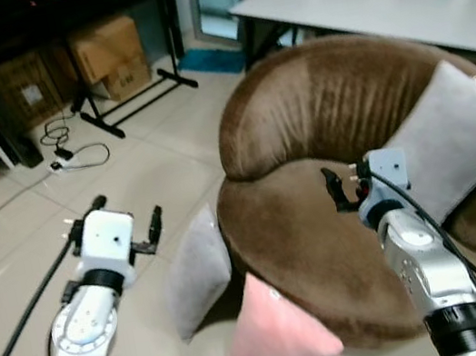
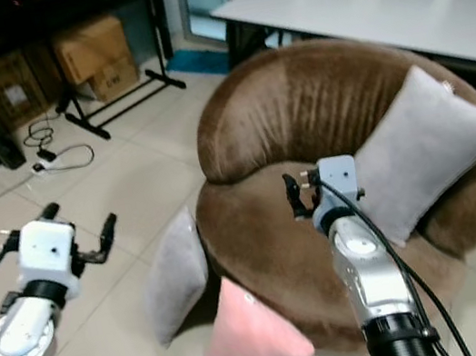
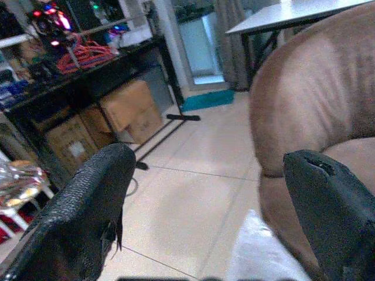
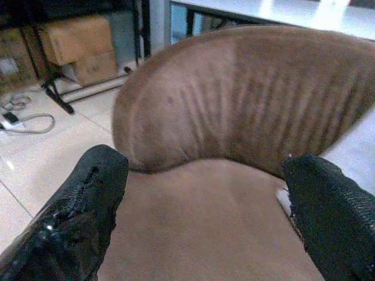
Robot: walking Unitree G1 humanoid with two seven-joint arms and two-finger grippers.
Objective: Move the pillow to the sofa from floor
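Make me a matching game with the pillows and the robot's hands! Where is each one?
Things:
1. pink soft pillow
2. large grey pillow
3. small grey pillow
4. right gripper

Places:
A. held open over the seat of the round brown velvet sofa
B. standing on the tiled floor, leaning on the sofa's side
C. propped on the sofa's seat against its back
D. on the floor at the sofa's front, nearest the camera

Pairs: 1-D, 2-C, 3-B, 4-A

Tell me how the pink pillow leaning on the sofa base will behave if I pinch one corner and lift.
The pink pillow looks soft and plump, so it will probably sag from a pinched corner. It is likely light for its bulk. Its smooth cover may slip between the left gripper's open fingers.
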